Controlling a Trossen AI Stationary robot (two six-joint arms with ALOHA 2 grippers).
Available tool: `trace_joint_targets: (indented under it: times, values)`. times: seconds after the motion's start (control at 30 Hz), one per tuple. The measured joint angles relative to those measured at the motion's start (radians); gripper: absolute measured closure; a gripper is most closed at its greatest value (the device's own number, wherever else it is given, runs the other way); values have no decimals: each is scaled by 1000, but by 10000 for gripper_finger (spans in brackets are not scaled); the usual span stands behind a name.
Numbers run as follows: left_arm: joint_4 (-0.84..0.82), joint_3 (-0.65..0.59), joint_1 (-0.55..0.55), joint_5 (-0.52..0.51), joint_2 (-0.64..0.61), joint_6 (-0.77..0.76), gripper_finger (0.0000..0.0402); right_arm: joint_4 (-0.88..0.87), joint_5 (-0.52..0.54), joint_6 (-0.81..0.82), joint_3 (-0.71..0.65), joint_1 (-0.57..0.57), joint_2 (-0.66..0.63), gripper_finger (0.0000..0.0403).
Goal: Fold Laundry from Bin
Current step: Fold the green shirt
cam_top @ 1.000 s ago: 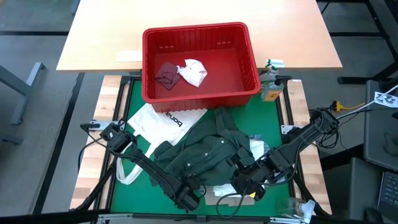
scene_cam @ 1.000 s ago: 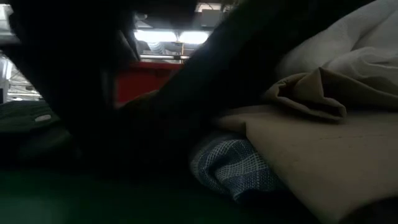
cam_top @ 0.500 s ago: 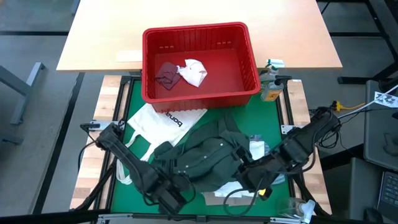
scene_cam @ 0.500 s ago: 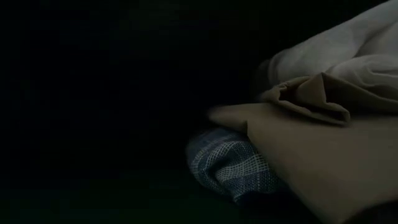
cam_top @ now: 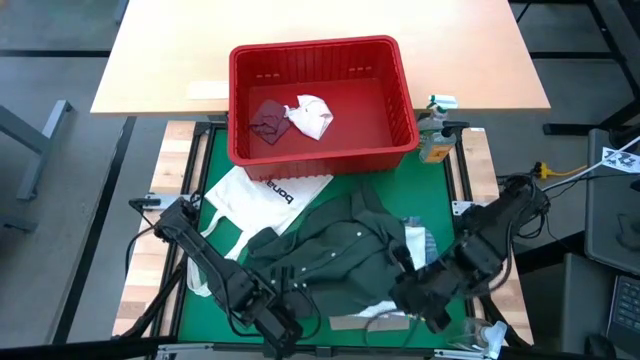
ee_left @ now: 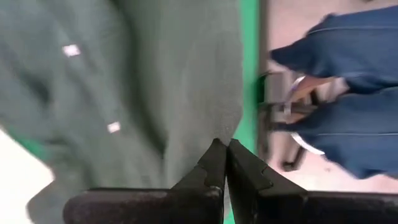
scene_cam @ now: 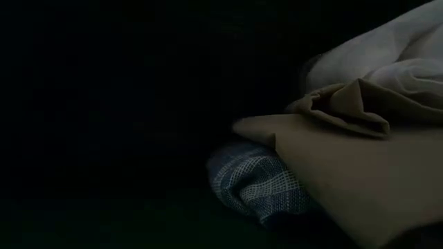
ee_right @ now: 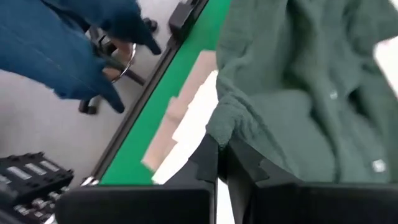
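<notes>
The dark green-grey top (cam_top: pixel 340 250) lies spread over the green mat, and its near edge is raised by both grippers. My left gripper (ee_left: pixel 224 149) is shut on that edge at the near left (cam_top: pixel 288 322). My right gripper (ee_right: pixel 221 146) is shut on it at the near right (cam_top: pixel 412 296). The red bin (cam_top: pixel 405 75) stands at the far side with a maroon piece (cam_top: pixel 268 120) and a white piece (cam_top: pixel 312 115) on its floor. Tan cloth (scene_cam: pixel 360 166), blue-checked cloth (scene_cam: pixel 256 183) and white cloth (scene_cam: pixel 387 62) lie piled under the top. My left gripper pinches the top's near edge (ee_left: pixel 235 124) between its two fingertips, slanting down from above. That edge is lifted off the mat; the rest of the top trails away toward the bin. My right gripper pinches a bunched corner of the top's near edge (ee_right: pixel 219 127) between its two fingertips, slanting down from above. The corner is lifted clear of the mat, and the cloth hangs away from it in folds.
A white tote bag (cam_top: pixel 255 195) with black lettering lies at the left of the mat, partly under the top. A bottle (cam_top: pixel 435 140) stands beside the bin's right wall. A person's legs in blue trousers (ee_left: pixel 348 81) show beyond the table's near edge.
Both grippers have risen, staying shut on the top, the left one much farther than the right. The top's near edge has come up off the mat while its far part has stayed down. The raised cloth now darkens most of the low view.
</notes>
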Motion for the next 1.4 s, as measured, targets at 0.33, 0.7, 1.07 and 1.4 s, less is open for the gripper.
trace_joint_targets:
  times: [0.33,0.7,1.07,1.4]
  values:
    - [254,0,-31,90,78,-1,401,34,6,257,-116,124,0,388]
    - [298,-1,-53,84,152,-53,359,86,-55,480,-172,188,6,388]
    - [277,-1,-38,90,155,-129,288,85,-87,536,-172,189,15,341]
    - [104,-1,-31,90,110,-108,287,82,-182,601,-172,189,15,249]
